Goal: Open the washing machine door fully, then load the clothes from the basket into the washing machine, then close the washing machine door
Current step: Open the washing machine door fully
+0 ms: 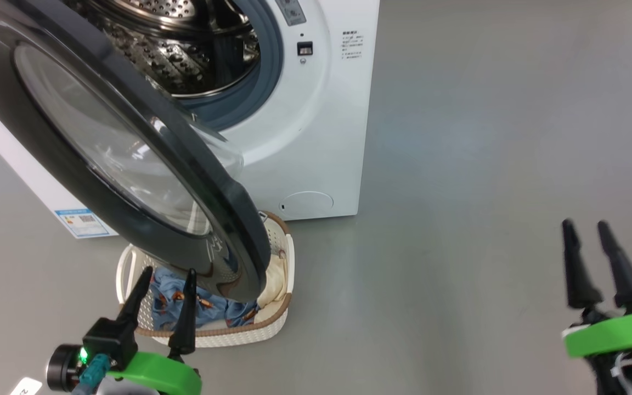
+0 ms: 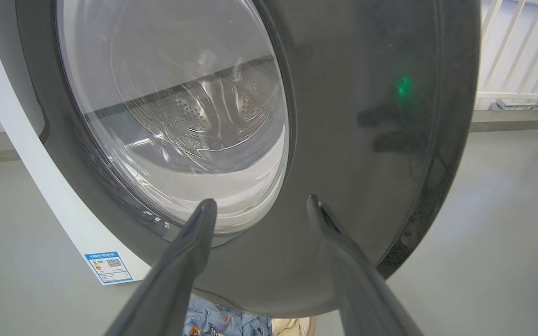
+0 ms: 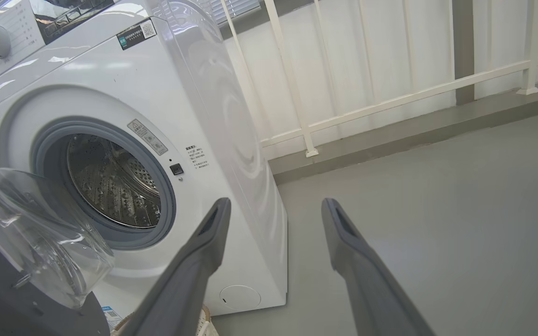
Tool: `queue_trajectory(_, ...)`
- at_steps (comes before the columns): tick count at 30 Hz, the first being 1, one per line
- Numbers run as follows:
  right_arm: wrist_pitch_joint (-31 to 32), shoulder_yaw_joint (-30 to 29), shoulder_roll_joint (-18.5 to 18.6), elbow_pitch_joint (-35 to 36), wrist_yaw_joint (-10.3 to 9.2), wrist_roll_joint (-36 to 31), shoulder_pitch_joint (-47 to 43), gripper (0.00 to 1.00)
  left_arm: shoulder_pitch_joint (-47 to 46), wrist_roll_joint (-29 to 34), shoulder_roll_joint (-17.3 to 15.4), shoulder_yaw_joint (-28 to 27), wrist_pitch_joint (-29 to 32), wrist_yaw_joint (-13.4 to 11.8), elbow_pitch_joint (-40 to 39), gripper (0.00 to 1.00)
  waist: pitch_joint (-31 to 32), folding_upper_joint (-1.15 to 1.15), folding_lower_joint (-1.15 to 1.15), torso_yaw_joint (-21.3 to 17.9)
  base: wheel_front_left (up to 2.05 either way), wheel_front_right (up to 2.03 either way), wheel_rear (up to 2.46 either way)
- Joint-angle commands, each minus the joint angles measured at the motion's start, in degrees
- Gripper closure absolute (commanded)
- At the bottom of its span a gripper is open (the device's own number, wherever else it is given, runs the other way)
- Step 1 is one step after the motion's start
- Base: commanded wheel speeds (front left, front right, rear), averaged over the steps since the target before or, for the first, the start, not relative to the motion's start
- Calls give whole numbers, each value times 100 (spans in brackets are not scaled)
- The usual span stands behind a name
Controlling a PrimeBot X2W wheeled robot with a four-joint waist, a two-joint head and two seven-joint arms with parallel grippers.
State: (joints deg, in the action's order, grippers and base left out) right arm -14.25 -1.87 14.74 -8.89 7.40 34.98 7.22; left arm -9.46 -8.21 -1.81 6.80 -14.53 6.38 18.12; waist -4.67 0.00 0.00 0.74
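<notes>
Laundry half begun: the washing machine stands with its steel drum bared. The washing machine door is swung partway out and hangs above the basket on the floor, where the clothes lie. The door looks heavy, rigid and glossy, probably slick. I judge its free outer edge the best place to take hold. The clothes look soft and light, fit for a pinch from above. My left gripper, fingers spread and empty, points at the door from close by; contact I cannot tell. My right gripper, likewise spread, holds nothing, well apart over the floor.
</notes>
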Motion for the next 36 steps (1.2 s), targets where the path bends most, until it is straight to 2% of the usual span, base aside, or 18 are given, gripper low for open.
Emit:
queue_trajectory(1,-56,88,-21,166,9,-269,-90,0,-26,40,-107,-179,-47,27,-113,0,47,0,0,-21,0,0,0)
queue_trajectory(7,-67,21,-377,92,9,-1786,-281,0,61,36,-107,-125,-47,42,-76,0,170,0,0,-15,0,0,0)
queue_trajectory(15,-73,47,-684,195,9,-2823,-531,0,153,-4,-107,-92,-47,54,-25,0,286,0,0,-9,0,0,0)
queue_trajectory(20,-73,75,-766,190,9,-3061,-603,0,182,-15,-107,-91,-47,55,-5,0,330,0,0,-7,0,0,0)
queue_trajectory(36,-74,18,-859,294,9,-3194,-640,0,195,-28,-107,-122,-47,24,-9,0,316,0,0,-26,0,0,0)
